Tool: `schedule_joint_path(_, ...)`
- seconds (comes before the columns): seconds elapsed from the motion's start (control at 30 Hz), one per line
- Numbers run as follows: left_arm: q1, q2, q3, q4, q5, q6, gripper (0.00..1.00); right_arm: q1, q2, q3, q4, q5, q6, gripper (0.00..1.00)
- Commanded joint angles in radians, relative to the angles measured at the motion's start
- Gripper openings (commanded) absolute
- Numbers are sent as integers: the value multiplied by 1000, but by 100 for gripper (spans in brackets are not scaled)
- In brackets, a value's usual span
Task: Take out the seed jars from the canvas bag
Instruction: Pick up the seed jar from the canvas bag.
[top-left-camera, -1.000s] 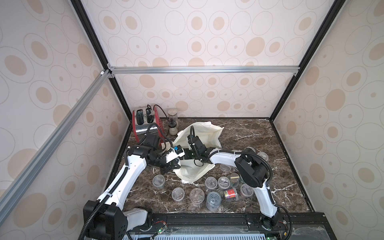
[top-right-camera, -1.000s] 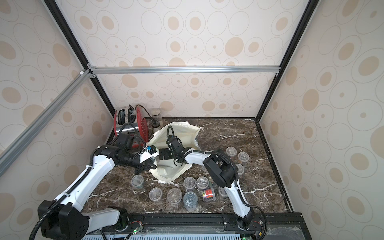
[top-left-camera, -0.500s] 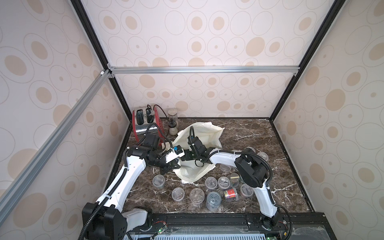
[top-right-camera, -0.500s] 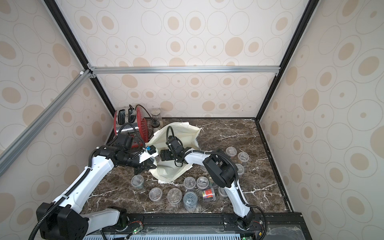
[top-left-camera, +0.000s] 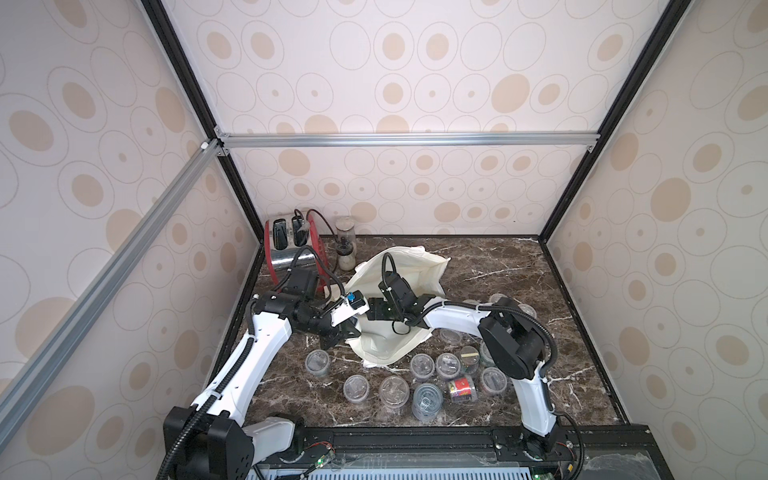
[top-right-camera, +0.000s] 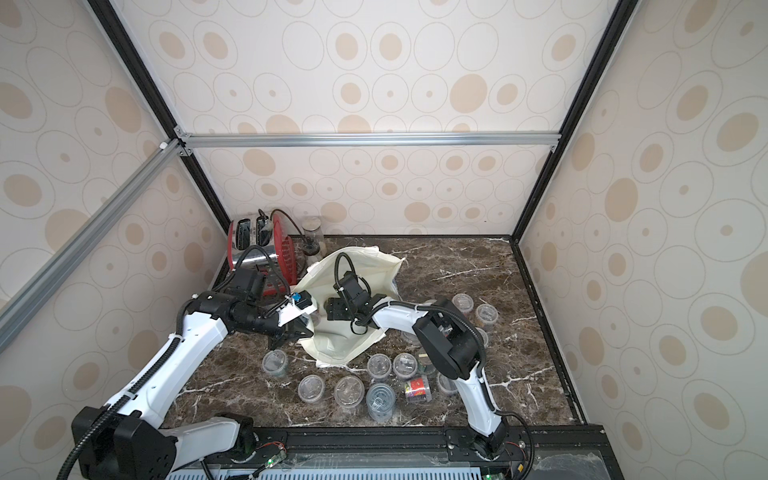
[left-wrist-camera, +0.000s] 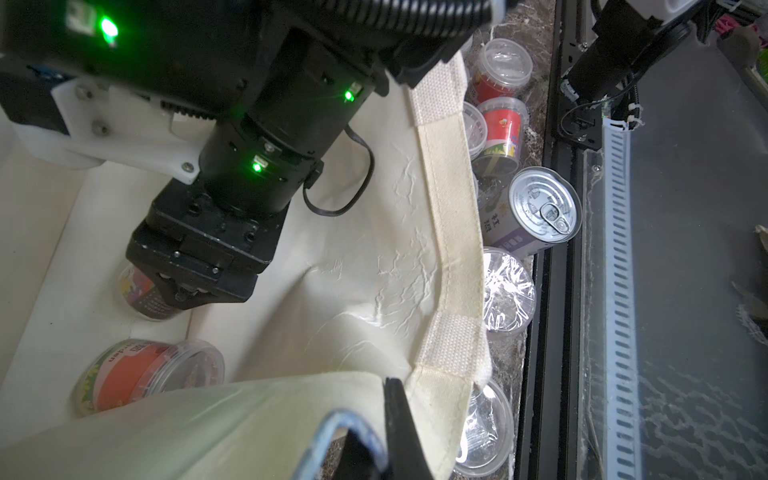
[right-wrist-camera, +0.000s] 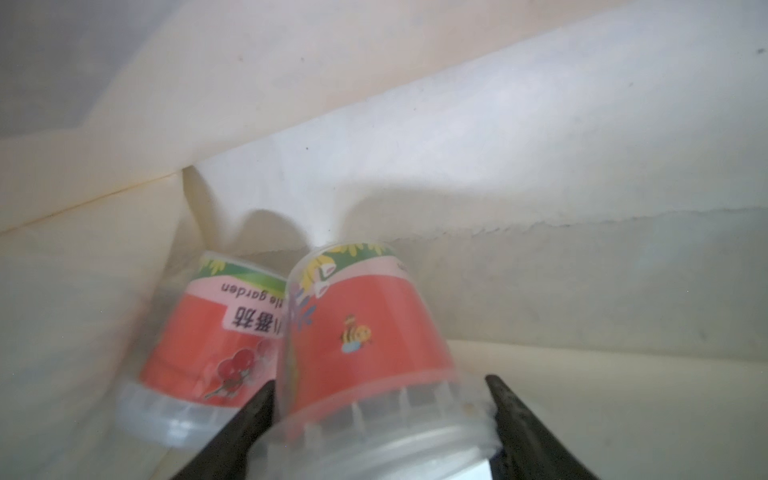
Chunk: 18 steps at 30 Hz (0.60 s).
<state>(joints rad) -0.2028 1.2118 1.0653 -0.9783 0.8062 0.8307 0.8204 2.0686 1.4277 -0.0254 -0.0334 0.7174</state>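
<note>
blurred: seed jar (right-wrist-camera: 365, 332) lid | unclear: right gripper (right-wrist-camera: 380, 380) contact | cropped: left gripper (left-wrist-camera: 374, 432) pinching canvas bag (left-wrist-camera: 374, 249)

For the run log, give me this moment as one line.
left hand: shut on canvas bag rim | right hand: inside bag, gripping red-label seed jar | second seed jar beside it

Two seed jars (right-wrist-camera: 216, 332) in one canvas bag (right-wrist-camera: 519, 137).
</note>
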Motion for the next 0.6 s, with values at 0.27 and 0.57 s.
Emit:
schedule_joint_path(0.27,-3,12,49,69,-21,-95,0,-35,-291,-47,-145,-169,-11,74)
schedule_joint_path(0.57,-1,38,81,80,-50,-135,0,-164,-593,-24,-533,-420,-188,73)
